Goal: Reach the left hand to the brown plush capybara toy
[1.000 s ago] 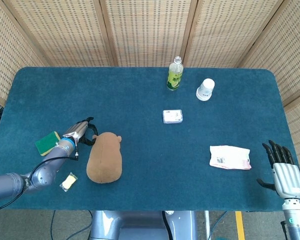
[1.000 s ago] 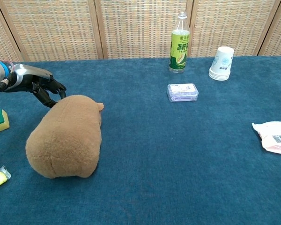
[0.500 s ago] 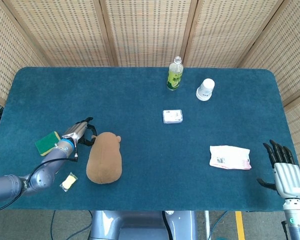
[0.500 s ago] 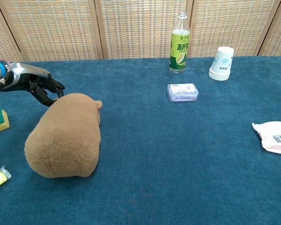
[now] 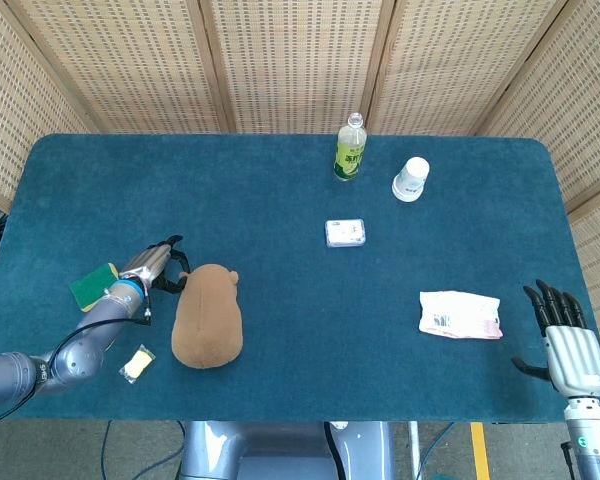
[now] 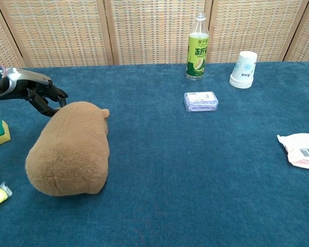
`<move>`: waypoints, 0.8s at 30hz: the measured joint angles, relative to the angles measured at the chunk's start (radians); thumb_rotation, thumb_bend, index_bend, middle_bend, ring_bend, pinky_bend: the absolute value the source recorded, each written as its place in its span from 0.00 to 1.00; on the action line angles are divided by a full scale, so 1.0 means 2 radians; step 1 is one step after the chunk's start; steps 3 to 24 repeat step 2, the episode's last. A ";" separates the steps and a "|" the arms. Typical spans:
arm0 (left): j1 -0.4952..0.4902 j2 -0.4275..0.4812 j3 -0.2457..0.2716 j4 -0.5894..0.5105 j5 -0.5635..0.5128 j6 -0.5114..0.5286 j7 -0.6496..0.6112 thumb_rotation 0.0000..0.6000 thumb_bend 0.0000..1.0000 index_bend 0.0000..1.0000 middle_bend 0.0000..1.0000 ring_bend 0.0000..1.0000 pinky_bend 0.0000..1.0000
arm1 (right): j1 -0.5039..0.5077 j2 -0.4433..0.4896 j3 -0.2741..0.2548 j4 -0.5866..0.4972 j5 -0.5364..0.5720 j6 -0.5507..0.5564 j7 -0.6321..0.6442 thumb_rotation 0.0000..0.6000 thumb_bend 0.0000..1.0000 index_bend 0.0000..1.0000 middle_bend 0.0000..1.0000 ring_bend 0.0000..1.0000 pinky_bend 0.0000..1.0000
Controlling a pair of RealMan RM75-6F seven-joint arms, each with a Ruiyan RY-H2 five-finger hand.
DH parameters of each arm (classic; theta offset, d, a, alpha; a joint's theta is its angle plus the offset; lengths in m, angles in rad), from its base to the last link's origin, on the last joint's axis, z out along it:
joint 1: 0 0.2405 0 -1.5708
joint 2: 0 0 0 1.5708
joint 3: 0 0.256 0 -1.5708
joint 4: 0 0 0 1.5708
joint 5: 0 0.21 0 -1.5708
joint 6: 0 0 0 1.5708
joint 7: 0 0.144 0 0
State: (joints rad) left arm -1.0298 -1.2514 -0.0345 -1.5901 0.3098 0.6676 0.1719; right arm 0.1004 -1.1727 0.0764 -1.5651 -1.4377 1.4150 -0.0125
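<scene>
The brown plush capybara (image 5: 207,316) lies on the blue table near the front left, head pointing away from me; in the chest view the capybara (image 6: 69,149) fills the lower left. My left hand (image 5: 158,266) hangs just left of the toy's head, gripping its left ear. Seen from the chest, the left hand (image 6: 35,90) has its dark fingers bent down and apart, their tips at the edge of the head. My right hand (image 5: 565,337) is raised over the table's front right corner, fingers straight and apart, holding nothing.
A green-and-yellow sponge (image 5: 95,286) lies left of my left hand, and a small yellow packet (image 5: 137,363) in front of it. A green bottle (image 6: 197,47), stacked paper cups (image 6: 244,68) and a small wrapped pack (image 6: 201,101) stand further back. A white pouch (image 5: 460,314) lies at the right.
My left hand has drifted slightly to the left, and the capybara has shifted a little left with it. The right hand has stayed in place.
</scene>
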 measured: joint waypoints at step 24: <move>0.001 0.002 0.000 -0.001 0.001 0.000 -0.001 1.00 0.51 0.56 0.00 0.00 0.01 | 0.000 0.000 0.000 0.000 0.000 0.000 0.001 1.00 0.15 0.00 0.00 0.00 0.00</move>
